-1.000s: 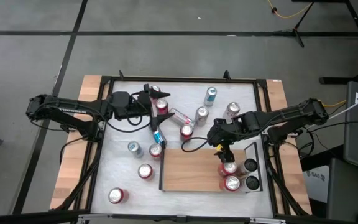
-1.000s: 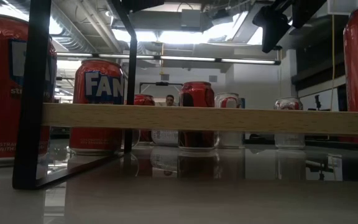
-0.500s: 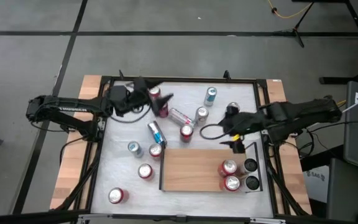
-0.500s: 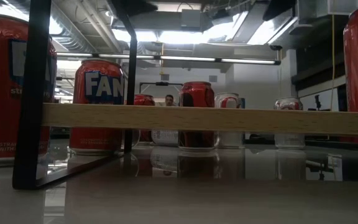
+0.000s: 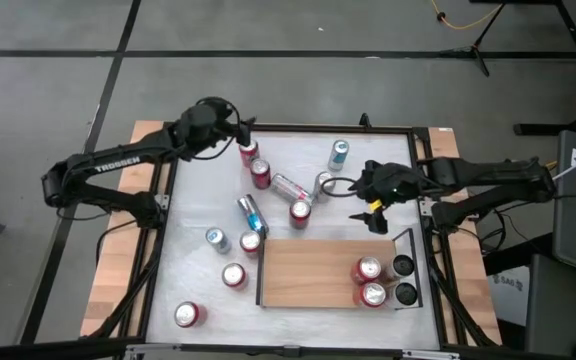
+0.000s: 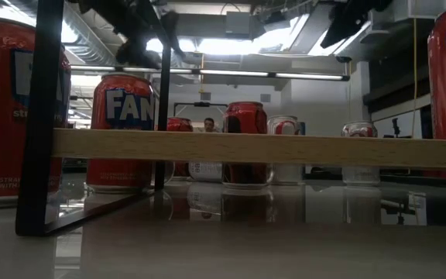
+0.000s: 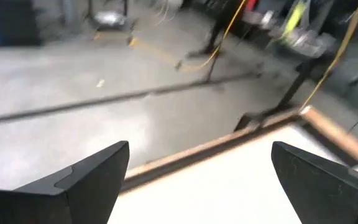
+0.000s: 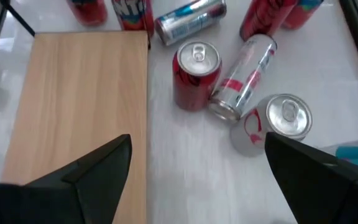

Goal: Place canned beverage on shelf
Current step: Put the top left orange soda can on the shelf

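The shelf (image 5: 308, 272) is a light wooden board raised above the white table near its near edge, with black rails at its short ends. Two red cans (image 5: 369, 268) (image 5: 373, 294) stand upright on its right end. My right gripper (image 5: 366, 190) hovers beyond the board's far right corner, open and empty; its wrist view (image 8: 197, 180) looks over a red upright can (image 8: 194, 74), a lying silver can (image 8: 244, 74) and an upright silver can (image 8: 281, 121). My left gripper (image 5: 242, 130) is raised at the table's far left, open and empty (image 7: 201, 186), above a red can (image 5: 249, 150).
Several more cans stand or lie on the table left of and beyond the board, among them a blue lying can (image 5: 251, 212) and a teal can (image 5: 338, 153). Two dark-topped cans (image 5: 403, 266) stand on the board's right end. A black frame (image 5: 288, 128) rims the table.
My right gripper has gone from above the two red cans on the board toward the table's far edge, clear of the board. My left gripper has dropped a little and gone from the red cans toward the far left edge. No can has moved.
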You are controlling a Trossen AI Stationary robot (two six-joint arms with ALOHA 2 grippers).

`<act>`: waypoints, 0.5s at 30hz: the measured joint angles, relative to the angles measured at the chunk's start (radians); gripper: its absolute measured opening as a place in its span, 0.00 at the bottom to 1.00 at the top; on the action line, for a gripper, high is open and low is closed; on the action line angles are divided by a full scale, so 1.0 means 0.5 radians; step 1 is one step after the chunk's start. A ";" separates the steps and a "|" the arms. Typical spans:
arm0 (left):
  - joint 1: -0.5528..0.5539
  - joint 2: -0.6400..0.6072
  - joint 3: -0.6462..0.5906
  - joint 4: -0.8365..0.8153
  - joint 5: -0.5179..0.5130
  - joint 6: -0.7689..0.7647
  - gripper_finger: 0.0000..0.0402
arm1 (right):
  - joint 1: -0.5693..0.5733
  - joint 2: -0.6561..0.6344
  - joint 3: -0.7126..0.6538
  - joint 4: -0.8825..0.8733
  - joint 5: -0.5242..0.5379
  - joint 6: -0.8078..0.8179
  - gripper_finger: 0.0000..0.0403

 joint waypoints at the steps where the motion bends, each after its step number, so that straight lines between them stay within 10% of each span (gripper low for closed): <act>1: 0.021 0.003 0.000 -0.076 0.004 -0.001 0.97 | -0.017 0.001 -0.002 -0.006 -0.021 -0.014 0.89; 15: 0.055 0.100 0.000 -0.380 0.131 -0.081 0.97 | -0.059 0.032 -0.003 0.094 -0.038 -0.068 0.89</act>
